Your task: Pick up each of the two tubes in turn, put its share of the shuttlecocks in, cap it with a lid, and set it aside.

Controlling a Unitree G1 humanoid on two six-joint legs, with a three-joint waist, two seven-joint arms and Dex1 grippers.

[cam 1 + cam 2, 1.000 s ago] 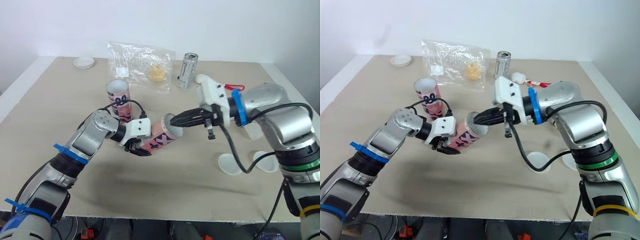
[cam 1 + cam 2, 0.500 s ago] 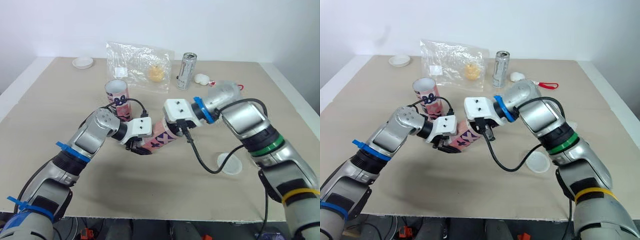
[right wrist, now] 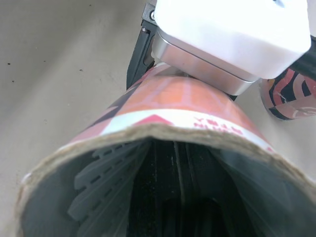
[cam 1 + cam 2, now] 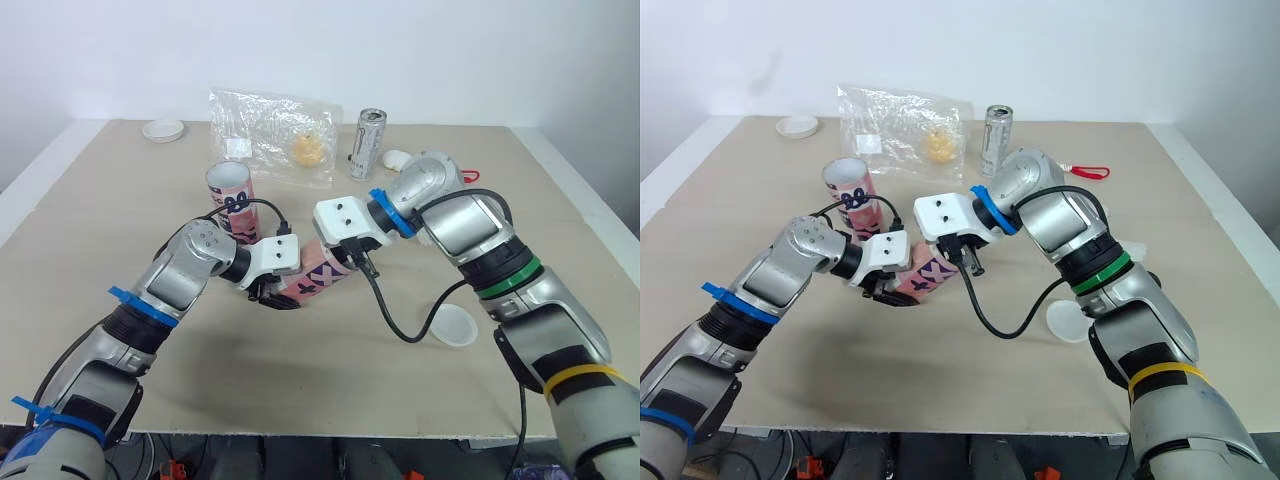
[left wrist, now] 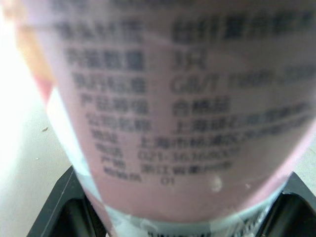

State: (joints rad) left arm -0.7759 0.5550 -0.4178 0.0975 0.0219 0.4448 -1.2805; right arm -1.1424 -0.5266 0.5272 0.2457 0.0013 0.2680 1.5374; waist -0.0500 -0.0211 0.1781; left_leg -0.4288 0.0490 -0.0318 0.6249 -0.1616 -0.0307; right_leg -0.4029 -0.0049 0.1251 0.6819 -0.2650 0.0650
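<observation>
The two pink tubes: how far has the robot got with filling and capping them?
Done: nothing is capped or set aside yet. In hand: the left gripper holds one tube tilted, the right gripper reaches into its mouth, and shuttlecock feathers show inside. Left: that tube needs a lid, such as the white lid lying on the table, and the second tube stands upright, open.

Pink tube (image 5: pixel 177 98) carries blurred Chinese print; readable fragments are "GB/T" and a number beginning "021-36"
</observation>
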